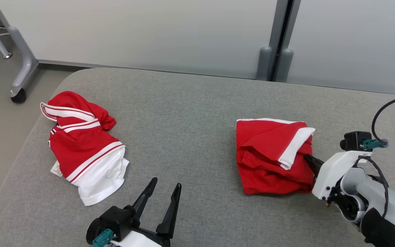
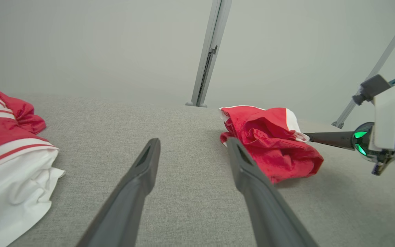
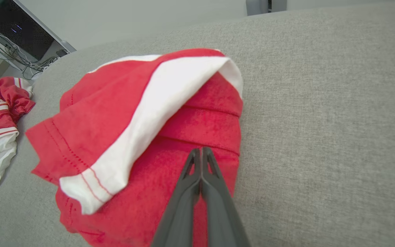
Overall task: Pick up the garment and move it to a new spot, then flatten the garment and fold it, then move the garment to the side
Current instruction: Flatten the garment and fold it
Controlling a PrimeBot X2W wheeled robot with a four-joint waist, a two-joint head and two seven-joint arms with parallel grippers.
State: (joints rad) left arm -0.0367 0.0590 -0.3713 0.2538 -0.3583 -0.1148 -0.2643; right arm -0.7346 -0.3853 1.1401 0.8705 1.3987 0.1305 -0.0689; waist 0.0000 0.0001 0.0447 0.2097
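The folded red garment (image 1: 269,157), with a white band turned over its top, lies on the grey bench (image 1: 190,113) at about 3 o'clock from the bench's middle.

The right arm enters from 4 o'clock. Its white wrist is held low and its fingers run nearly level toward 10 o'clock. The right pincer (image 1: 309,159) has its fingers together, tips set against the garment's right edge just below the white band. In the right wrist view the tips meet on the red cloth at a crease; whether any cloth is caught between them I cannot tell.

The left pincer (image 1: 166,182) sits at 6 o'clock, fingers apart and pointing to about 1 o'clock over bare bench, clear of both cloths.

A second, crumpled red-and-white garment (image 1: 81,144) lies at 9 o'clock, well apart from the folded one.
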